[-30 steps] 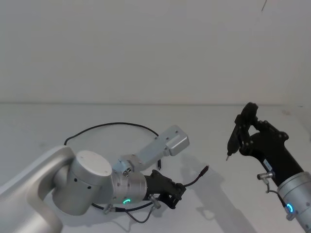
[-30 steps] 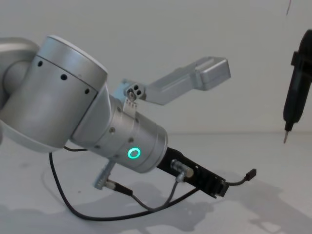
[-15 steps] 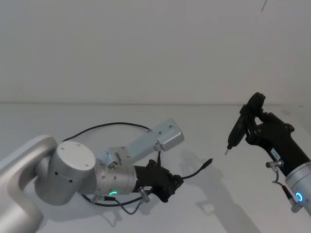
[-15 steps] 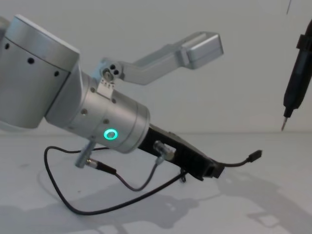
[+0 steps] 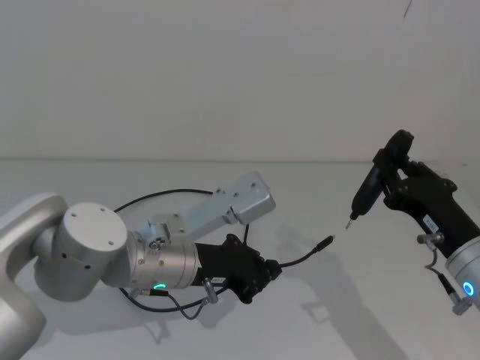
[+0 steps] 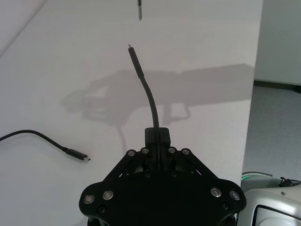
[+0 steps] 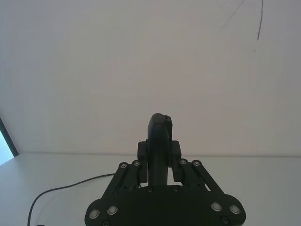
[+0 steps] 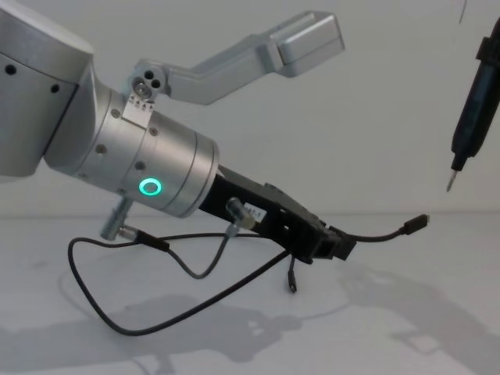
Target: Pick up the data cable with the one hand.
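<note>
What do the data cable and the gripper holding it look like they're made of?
The data cable: probably a matte black rubbery plastic sheath; it bends smoothly beyond the left gripper, which is shut on it. That gripper: apparently matte black hard plastic, flat links with silver pins. The right gripper holds a dark pointed tool raised.

A plain white wall (image 5: 225, 75) stands behind a white table (image 5: 67, 176) and meets its far edge in a straight, level line. A thin dark line (image 7: 259, 21) runs down the wall high up. Soft grey shadows (image 6: 207, 82) lie on the tabletop. Beyond one edge of the table, the left wrist view shows a grey floor (image 6: 275, 132).
</note>
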